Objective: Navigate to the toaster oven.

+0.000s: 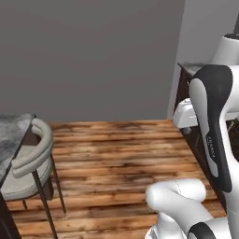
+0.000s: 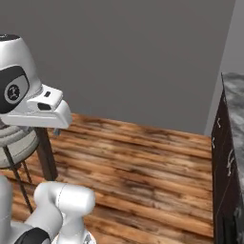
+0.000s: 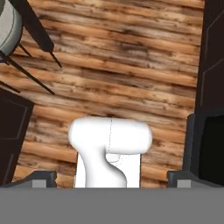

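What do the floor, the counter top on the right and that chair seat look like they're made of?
The floor looks like wood planks, brown with streaky grain and visible seams. The counter top looks like grey marble or similar stone, mottled and veined, above dark cabinet fronts. The chair seems to have beige padded upholstery on thin dark legs, probably metal.

Left base view: from behind arm, facing forward and down over wood floor point(image 1: 116, 154) toward grey wall point(image 1: 93, 56); chair point(image 1: 32, 163) at left. Right base view: same floor, wall, chair, from opposite side. Hand view: looking steeply down, from well above floor.
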Controlling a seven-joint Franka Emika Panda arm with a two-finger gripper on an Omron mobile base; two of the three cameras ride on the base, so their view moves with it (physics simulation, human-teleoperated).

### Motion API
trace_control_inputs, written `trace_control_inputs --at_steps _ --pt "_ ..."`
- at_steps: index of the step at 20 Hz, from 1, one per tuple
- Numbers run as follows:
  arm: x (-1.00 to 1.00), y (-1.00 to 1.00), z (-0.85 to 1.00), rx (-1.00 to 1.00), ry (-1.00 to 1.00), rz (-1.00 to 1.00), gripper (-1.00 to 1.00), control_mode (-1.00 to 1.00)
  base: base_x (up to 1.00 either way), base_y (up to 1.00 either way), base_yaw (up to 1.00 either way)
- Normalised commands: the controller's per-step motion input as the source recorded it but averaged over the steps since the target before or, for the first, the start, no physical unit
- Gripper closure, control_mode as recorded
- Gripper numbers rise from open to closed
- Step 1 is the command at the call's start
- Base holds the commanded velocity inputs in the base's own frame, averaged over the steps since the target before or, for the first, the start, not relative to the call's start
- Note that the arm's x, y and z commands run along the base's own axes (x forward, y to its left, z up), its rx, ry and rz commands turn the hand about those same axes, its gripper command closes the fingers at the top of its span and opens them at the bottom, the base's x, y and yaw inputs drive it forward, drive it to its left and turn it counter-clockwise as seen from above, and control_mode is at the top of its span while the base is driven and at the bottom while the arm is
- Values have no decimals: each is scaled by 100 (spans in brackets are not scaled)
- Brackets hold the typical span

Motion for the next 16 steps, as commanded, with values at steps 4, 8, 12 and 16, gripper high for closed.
trace_control_inputs --at_steps 4,8,12,16 --pt "0 0 0 0 0 0 -100 100 100 -29 5" --pt "0 0 0 0 0 0 -100 100 100 -49 8" --pt "0 0 0 0 0 0 -100 100 100 -40 8" --pt "0 0 0 0 0 0 -100 100 100 -38 5"
